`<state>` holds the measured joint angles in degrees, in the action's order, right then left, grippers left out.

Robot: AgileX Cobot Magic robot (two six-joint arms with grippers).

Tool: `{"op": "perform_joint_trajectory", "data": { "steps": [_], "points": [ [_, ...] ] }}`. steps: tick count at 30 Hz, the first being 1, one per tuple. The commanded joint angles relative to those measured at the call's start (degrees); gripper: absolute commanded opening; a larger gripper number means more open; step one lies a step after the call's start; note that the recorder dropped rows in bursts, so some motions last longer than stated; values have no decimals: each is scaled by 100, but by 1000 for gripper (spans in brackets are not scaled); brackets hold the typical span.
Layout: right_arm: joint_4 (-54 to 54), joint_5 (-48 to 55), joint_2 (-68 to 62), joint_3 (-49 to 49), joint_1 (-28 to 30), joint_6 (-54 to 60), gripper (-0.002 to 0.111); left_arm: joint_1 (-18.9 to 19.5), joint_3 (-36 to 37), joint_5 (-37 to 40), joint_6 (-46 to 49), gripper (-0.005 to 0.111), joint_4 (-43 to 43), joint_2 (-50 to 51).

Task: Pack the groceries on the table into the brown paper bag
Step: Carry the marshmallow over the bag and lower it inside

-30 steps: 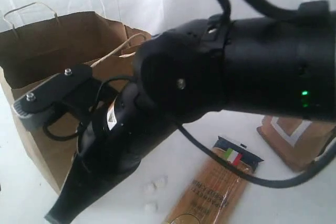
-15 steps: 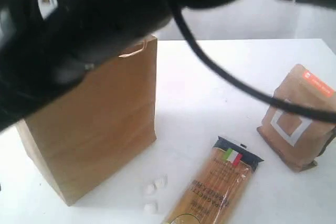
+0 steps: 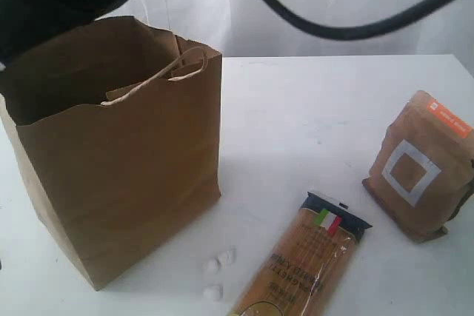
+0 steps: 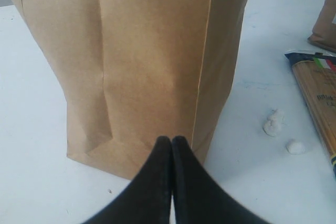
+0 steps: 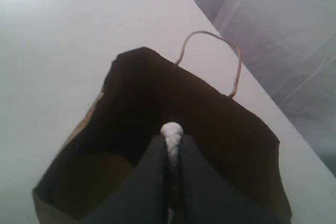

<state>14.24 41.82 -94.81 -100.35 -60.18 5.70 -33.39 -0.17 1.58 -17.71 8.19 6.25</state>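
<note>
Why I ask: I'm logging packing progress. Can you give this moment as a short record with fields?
Bag: brown paper bag upright, open
Right gripper: over the bag's mouth, shut on a white lump
Left gripper: shut, empty, low beside the bag
Unpacked on table: spaghetti packet, brown pouch, small white lumps
</note>
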Motion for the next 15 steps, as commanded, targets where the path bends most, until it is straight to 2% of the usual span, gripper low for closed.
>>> {"op": "perform_joint_trajectory", "data": {
  "steps": [1,15],
  "points": [
    [111,-206,-204,-51,328,-709,0,11,17,-22,-31,0,-6,-30],
    [-85,-209,-615,-51,498,-1007,0,11,17,-22,-31,0,-6,-30]
  ]
}}
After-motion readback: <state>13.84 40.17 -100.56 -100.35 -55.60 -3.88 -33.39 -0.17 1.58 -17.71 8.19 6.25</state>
